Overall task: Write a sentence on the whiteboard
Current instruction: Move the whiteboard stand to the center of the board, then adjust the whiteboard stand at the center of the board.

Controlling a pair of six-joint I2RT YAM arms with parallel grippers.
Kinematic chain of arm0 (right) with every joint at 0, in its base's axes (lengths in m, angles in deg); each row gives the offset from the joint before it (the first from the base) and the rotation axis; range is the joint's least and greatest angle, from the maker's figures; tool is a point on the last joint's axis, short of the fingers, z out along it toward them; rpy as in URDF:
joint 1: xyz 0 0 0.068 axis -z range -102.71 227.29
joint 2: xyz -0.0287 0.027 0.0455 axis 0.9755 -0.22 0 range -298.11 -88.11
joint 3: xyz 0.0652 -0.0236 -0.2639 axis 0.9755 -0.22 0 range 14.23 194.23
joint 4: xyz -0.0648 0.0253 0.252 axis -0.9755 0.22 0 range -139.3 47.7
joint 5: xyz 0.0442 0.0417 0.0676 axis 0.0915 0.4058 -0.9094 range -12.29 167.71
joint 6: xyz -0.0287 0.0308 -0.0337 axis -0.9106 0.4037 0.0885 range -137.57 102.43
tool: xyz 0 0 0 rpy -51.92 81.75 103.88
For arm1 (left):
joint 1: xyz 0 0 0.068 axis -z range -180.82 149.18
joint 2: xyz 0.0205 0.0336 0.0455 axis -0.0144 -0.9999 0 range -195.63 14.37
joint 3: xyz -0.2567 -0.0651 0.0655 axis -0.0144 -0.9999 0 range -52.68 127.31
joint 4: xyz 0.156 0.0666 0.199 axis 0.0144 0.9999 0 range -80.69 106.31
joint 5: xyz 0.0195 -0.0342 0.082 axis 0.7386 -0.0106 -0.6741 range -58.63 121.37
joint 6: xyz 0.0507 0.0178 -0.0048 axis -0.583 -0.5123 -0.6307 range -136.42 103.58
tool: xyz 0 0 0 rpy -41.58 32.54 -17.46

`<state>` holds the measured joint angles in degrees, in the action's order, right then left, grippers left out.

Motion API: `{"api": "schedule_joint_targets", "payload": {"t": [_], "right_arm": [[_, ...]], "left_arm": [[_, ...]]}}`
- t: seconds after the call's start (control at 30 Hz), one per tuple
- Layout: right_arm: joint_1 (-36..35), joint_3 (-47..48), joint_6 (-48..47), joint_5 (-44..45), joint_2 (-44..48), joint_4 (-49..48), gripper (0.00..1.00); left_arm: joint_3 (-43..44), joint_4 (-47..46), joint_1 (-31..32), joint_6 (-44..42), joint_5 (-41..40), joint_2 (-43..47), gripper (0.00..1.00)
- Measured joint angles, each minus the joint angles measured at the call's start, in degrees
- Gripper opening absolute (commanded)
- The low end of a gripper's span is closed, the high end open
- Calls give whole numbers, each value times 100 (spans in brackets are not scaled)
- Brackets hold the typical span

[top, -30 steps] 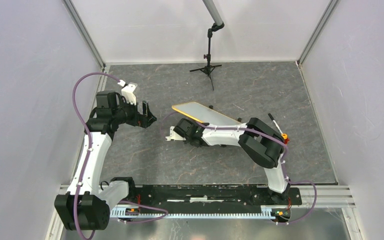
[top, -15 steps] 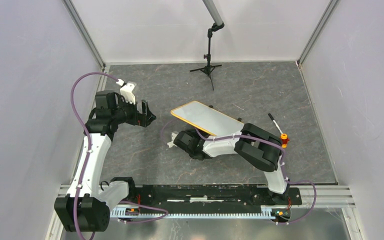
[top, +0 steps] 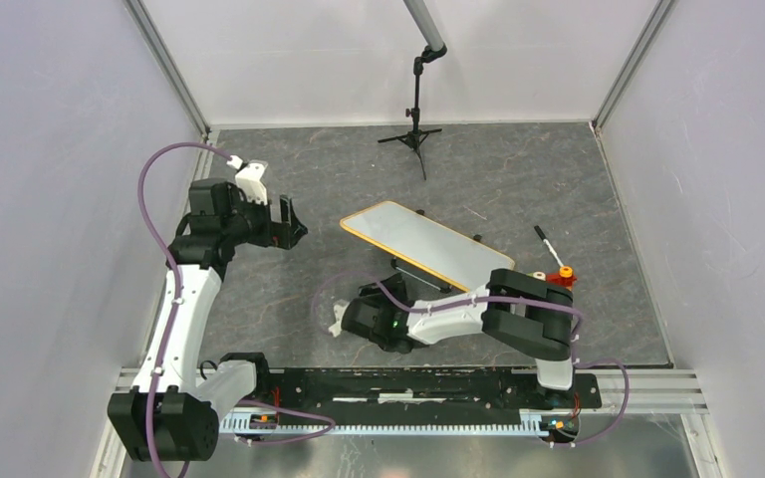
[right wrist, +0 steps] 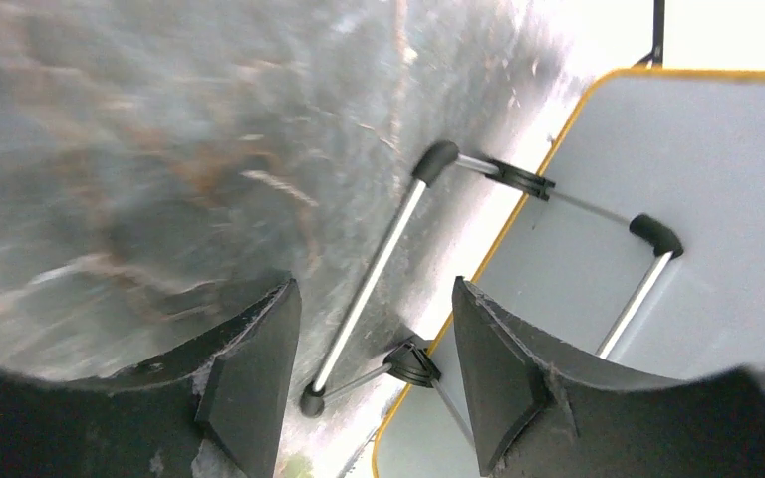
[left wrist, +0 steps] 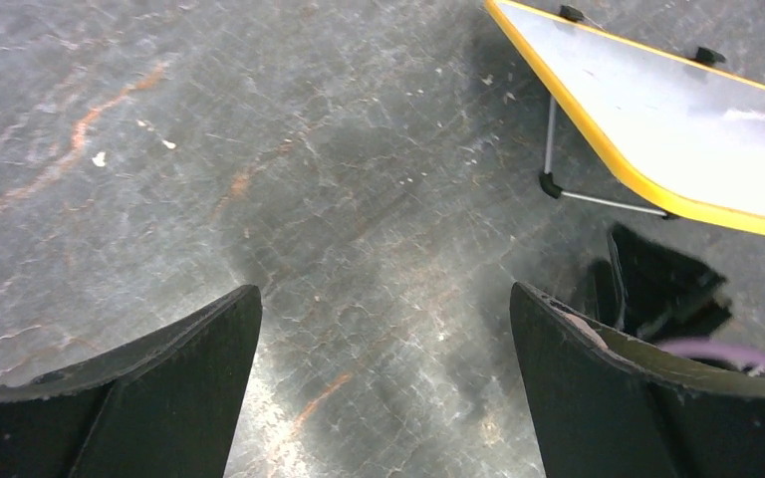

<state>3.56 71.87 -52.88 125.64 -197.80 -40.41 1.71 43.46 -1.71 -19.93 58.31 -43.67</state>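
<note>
The whiteboard (top: 426,242) stands tilted on its wire stand mid-table, white face up with a tan-orange rim. No lettering shows on it, so the sentence is not in view. My left gripper (top: 294,221) is open and empty, to the left of the board; in the left wrist view the gripper (left wrist: 385,294) hangs over bare table with the board (left wrist: 677,110) at upper right. My right gripper (top: 359,317) is open and empty, low and in front of the board. The right wrist view shows its gripper (right wrist: 371,289) facing the board's underside (right wrist: 677,179) and the wire stand (right wrist: 379,259).
A marker (top: 546,244) leans in a small red-and-orange holder (top: 561,276) right of the board. A black tripod (top: 416,134) stands at the back. Walls close in the left, right and far sides. A rail (top: 388,383) runs along the near edge.
My right gripper has drawn back from the board's near edge toward the front of the table. The board now shows more of its face. The left arm has barely moved.
</note>
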Motion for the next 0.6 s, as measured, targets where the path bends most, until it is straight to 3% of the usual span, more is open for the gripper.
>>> {"api": "schedule_joint_targets", "payload": {"t": [0.3,0.4,0.6], "right_arm": [[-778,778,2,-1121,177,999,83],[-774,1311,2,-1790,411,1268,84],[-643,2363,92,-3051,1123,1683,84]], "left_arm": [[942,118,-46,367,-1211,-450,100],[1574,146,-444,621,-1436,-1003,100],[1862,195,-1235,929,-1478,-1488,100]]}}
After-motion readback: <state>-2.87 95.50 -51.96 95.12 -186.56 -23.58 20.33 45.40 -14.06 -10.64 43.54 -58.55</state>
